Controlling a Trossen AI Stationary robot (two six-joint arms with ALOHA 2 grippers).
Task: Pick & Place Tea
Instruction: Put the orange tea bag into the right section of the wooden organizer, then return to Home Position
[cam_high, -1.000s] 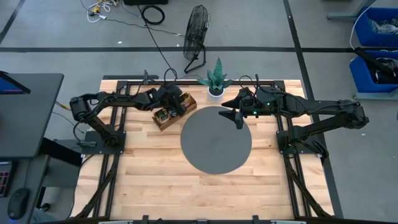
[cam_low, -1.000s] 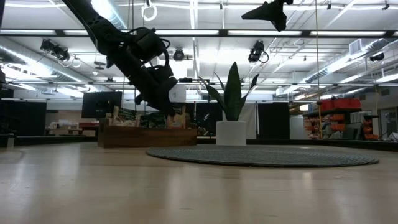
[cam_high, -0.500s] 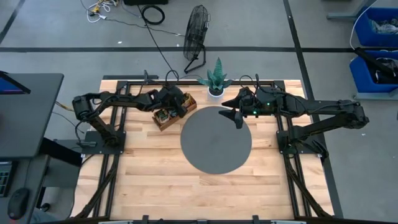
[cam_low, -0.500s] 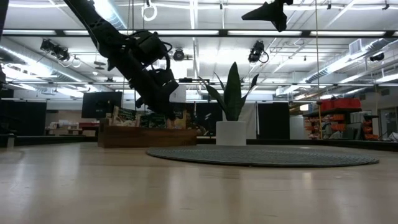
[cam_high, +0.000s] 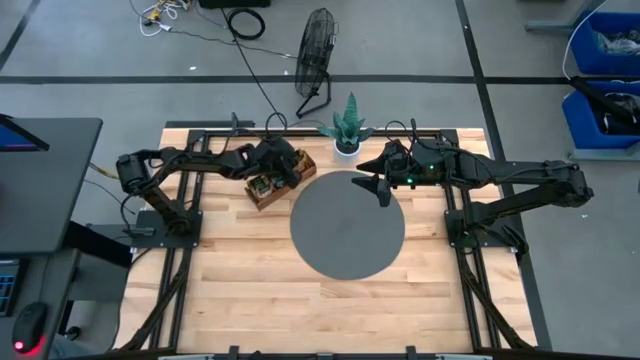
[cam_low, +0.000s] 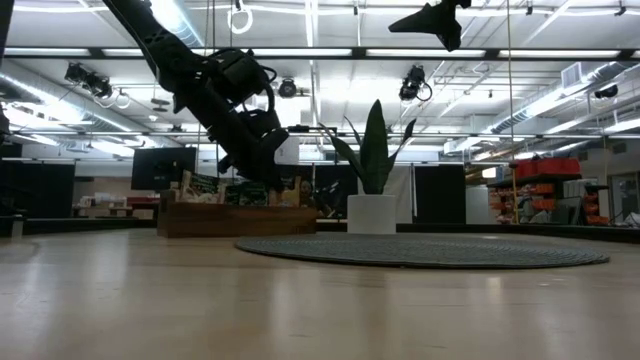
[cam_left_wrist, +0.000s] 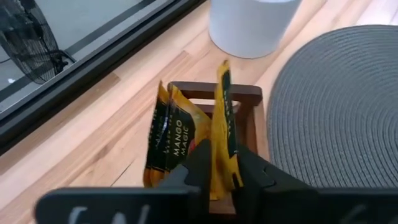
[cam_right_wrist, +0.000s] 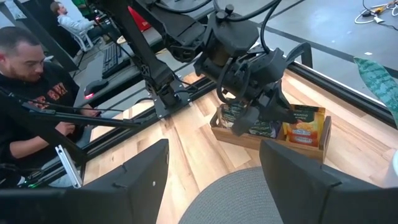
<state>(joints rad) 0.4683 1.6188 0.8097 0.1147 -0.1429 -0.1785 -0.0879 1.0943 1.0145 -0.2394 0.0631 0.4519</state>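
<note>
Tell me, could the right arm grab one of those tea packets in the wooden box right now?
Probably not without a long move. The right gripper hangs open, high over the round grey mat, while the left gripper already sits at the wooden tray, closed on an orange tea sachet, crowding that spot.

Both arms are built of dark, near-black segments joined by bulkier rounded joints, each mounted on a black base bracket at the bench's side rails. The left arm (cam_high: 190, 160) carries loose black cables looping along its links, plain in the right wrist view around its wrist housing. The left claw (cam_left_wrist: 219, 169) has two flat, matte black fingers below a dark crossbar bearing pale lettering, too blurred to read. The right arm (cam_high: 500, 180) shows a small green light near its wrist. The right claw (cam_right_wrist: 214, 180) has two broad, smooth, dark grey fingers (cam_right_wrist: 292, 177) with squared edges.
</note>
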